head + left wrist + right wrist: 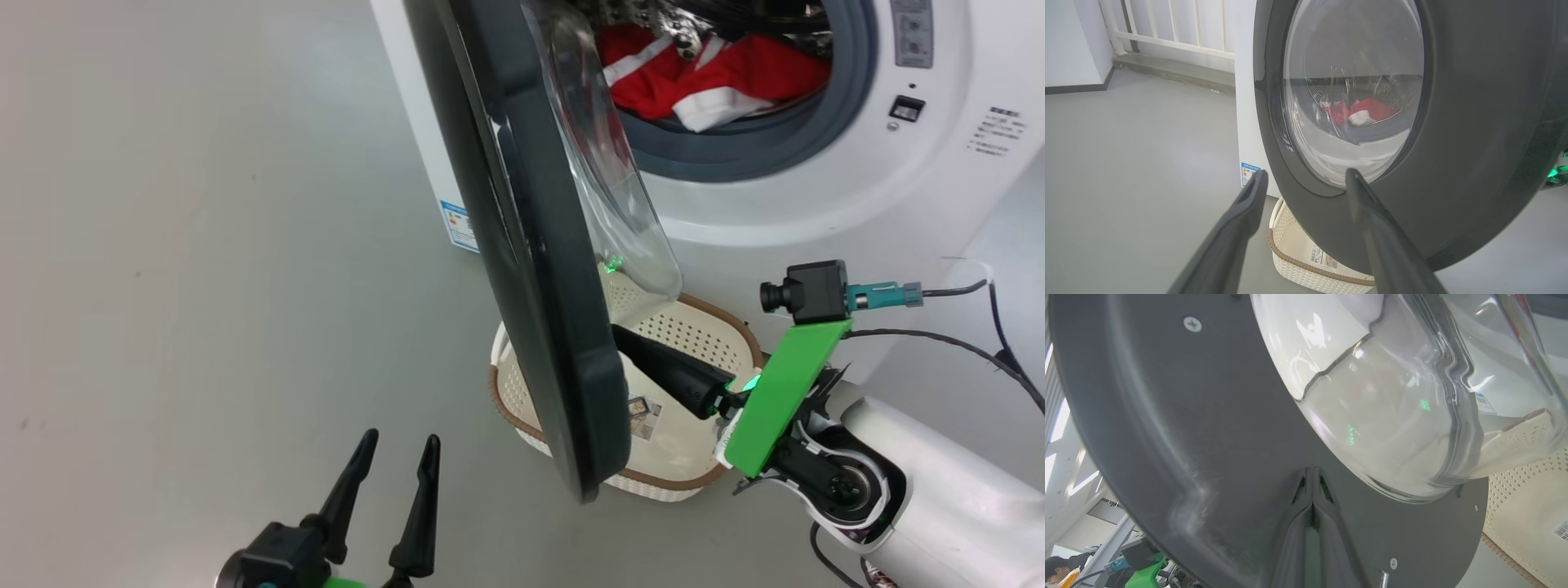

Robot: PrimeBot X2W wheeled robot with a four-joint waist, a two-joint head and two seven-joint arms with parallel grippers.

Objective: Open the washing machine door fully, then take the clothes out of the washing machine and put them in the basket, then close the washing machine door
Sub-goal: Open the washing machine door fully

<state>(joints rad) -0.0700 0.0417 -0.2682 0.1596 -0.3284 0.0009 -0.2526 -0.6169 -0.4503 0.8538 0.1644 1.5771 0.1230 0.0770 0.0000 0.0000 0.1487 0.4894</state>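
Your right gripper (1312,473) has its two fingers pressed tight together, and it holds nothing. Its tips are right up against the inside of the washing machine door (531,245), on the dark part just under the clear glass bowl (604,163). They look like they touch it. In the head view this arm reaches in over the basket (513,390), and the door edge hides the very tips.

Your left gripper (402,437) is spread wide and is empty. It sits low on the other side of the door, apart from it, with its fingers pointing at the door's outer face.

The door is partly open. You see it almost edge-on from the head, and its bottom hangs over the basket.

The clothes (718,73) are inside the washing machine (816,204). They are red with white bands, and they lie at the front of the drum, on the grey rubber ring (735,155). You can see them through the glass from the left wrist too.

The basket sits on the grey floor (204,245), right in front of the machine and under the door. A paper label (645,416) shows on its bottom.
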